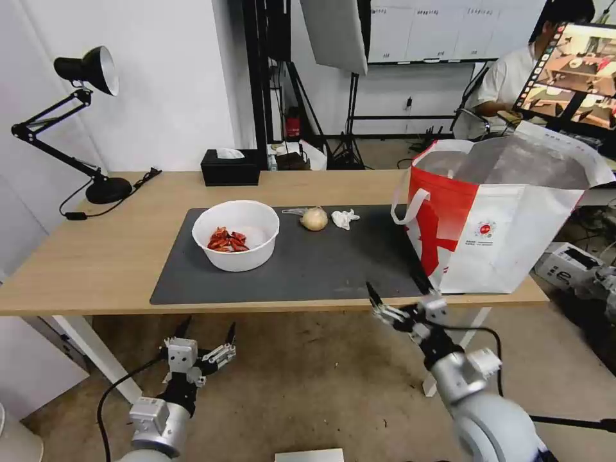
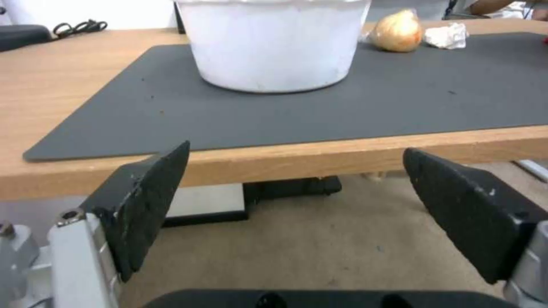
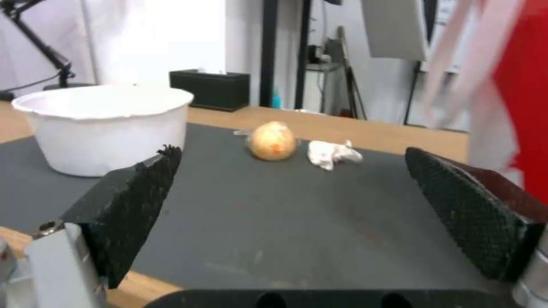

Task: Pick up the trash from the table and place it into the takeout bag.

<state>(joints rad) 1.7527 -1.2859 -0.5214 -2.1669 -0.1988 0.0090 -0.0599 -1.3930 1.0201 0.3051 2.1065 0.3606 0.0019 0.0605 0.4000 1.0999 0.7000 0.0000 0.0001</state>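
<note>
From the head camera, the grey mat (image 1: pixel 301 263) lies along the middle of the table (image 1: pixel 96 256) and serves as the anchor. The white bowl (image 1: pixel 236 234) with red scraps sits on the mat's left half. The wrapped onion-like lump (image 1: pixel 314 219) and the crumpled tissue (image 1: pixel 344 219) lie near the mat's far edge, just beside each other. The takeout bag (image 1: pixel 500 224) stands open-mouthed at the mat's right end. A black tissue box (image 1: pixel 230 167) sits on the wood beyond the mat. The left gripper (image 1: pixel 206 333) hangs below the table edge in front of the mat, fingers spread. The right gripper (image 1: pixel 394 292) hovers at the mat's near right corner — spread too, holding nothing.

In the left wrist camera, the left gripper (image 2: pixel 297 171) gapes wide below the table's front edge; beyond it the bowl (image 2: pixel 273 42) stands on the mat (image 2: pixel 400 98), the lump (image 2: pixel 398 31) and tissue (image 2: pixel 447 35) farther back.

In the right wrist camera, the right gripper (image 3: pixel 291 179) is parted and empty above the mat's (image 3: pixel 274 214) near edge — bowl (image 3: pixel 105 128), lump (image 3: pixel 272 140) and tissue (image 3: pixel 332 154) on the mat ahead, the bag's (image 3: pixel 522 94) red side just beside one finger.
</note>
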